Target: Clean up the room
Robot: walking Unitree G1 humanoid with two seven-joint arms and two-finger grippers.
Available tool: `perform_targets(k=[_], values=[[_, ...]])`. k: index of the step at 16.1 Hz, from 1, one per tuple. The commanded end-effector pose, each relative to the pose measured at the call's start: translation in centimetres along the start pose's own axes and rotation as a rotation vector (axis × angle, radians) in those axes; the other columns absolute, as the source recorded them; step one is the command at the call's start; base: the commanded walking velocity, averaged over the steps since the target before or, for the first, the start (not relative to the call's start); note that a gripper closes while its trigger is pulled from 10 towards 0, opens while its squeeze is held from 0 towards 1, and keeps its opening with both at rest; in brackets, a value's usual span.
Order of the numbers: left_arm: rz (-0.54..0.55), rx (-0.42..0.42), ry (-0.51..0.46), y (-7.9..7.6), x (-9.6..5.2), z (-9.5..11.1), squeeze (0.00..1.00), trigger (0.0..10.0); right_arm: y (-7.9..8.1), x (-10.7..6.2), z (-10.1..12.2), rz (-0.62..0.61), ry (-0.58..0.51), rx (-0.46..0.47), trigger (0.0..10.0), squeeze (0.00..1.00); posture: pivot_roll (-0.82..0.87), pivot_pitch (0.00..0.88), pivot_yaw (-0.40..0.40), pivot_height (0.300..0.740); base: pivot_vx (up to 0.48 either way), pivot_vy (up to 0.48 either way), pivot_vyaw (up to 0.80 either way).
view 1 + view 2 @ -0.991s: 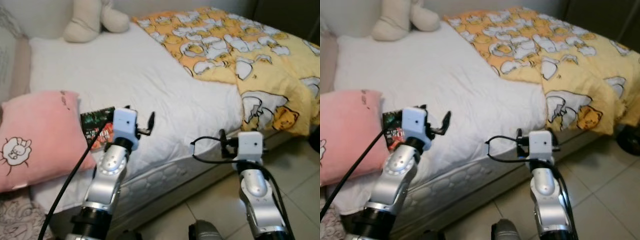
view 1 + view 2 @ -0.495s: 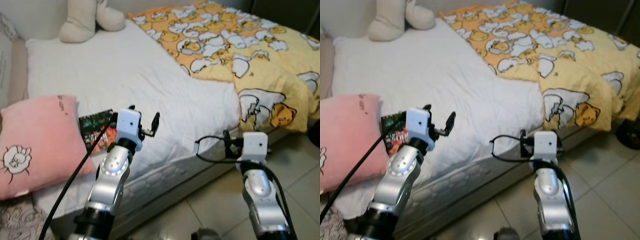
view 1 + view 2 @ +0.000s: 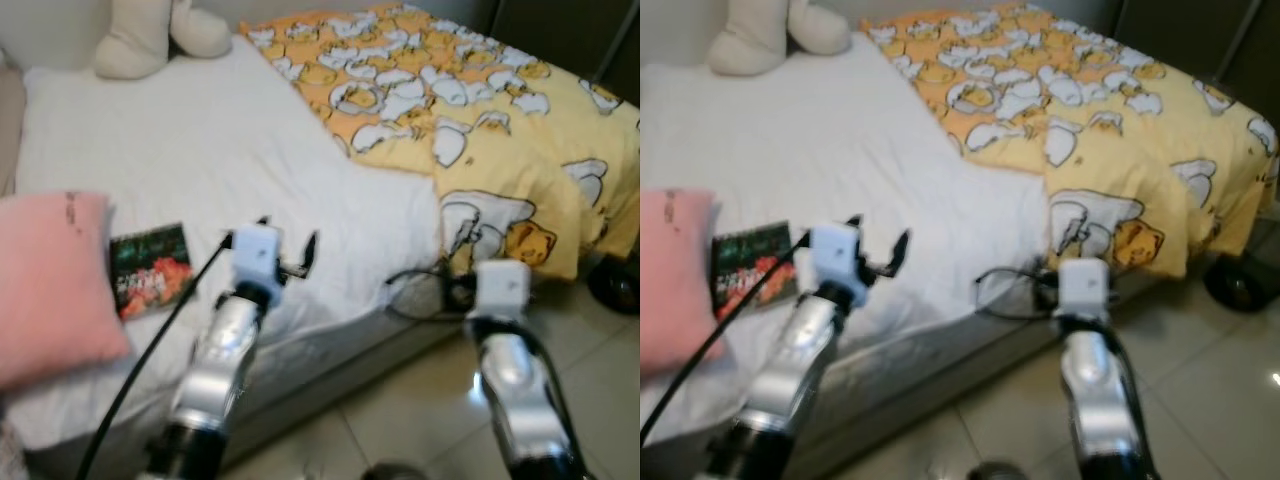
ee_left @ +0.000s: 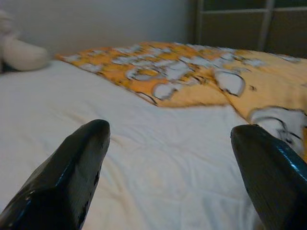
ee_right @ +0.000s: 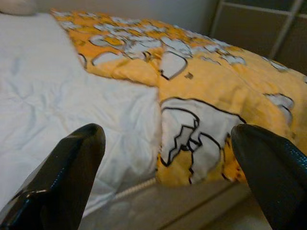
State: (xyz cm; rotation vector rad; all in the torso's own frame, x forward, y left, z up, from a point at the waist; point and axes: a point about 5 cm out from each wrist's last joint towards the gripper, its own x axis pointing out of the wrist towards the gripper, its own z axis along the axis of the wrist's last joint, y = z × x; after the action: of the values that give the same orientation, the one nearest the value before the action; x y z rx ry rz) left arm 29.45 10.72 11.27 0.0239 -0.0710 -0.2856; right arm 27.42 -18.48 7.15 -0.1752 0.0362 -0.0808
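— What do I have in front of me?

— A bed [image 3: 230, 150] with a white sheet; a yellow duvet [image 3: 470, 110] covers its far half. A book [image 3: 150, 268] lies flat near the bed's near edge, just beside a pink pillow [image 3: 45, 280]. A plush toy [image 3: 150, 35] sits at the head.

— And my grippers?

— My left gripper [image 3: 290, 250] hangs above the sheet right of the book, fingers [image 4: 76, 167] spread wide, holding nothing. My right gripper [image 5: 168, 158] is just off the bed's edge by the duvet, over the floor [image 3: 400, 430], also wide open and empty
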Motion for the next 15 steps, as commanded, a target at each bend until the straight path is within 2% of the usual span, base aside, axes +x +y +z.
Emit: perform_targets(k=[1,8,11,12,15], values=[[-0.015,0.002,-0.018,-0.5,0.4,0.4,0.0,10.0,-0.4,0.2,0.2,-0.01,-0.012,-0.014,10.0,0.0,-0.16,0.0,0.069,0.74,0.0,-0.472,0.0],[-0.005,-0.004,-0.018,-1.0,1.0,0.6,0.0,10.0,-0.1,0.4,0.4,0.012,-0.025,-0.03,10.0,0.0,-0.17,0.0,0.065,0.74,0.0,-0.469,0.0],[-0.005,-0.009,0.034,-1.0,1.1,-0.2,0.0,10.0,0.0,0.3,0.2,0.015,-0.011,-0.027,10.0,0.0,-0.17,0.0,0.066,0.74,0.0,-0.455,-0.78],[0.003,0.013,0.08,-1.0,1.2,-0.8,0.0,10.0,-0.2,0.2,0.1,0.01,-0.003,-0.021,10.0,0.0,-0.17,0.0,0.067,0.74,0.0,-0.24,-0.79],[0.021,0.045,0.091,-0.5,1.2,-1.0,0.0,10.0,-0.5,0.1,-0.4,-0.004,0.012,-0.014,10.0,0.0,-0.17,0.0,0.07,0.74,0.0,0.0,-0.73]])
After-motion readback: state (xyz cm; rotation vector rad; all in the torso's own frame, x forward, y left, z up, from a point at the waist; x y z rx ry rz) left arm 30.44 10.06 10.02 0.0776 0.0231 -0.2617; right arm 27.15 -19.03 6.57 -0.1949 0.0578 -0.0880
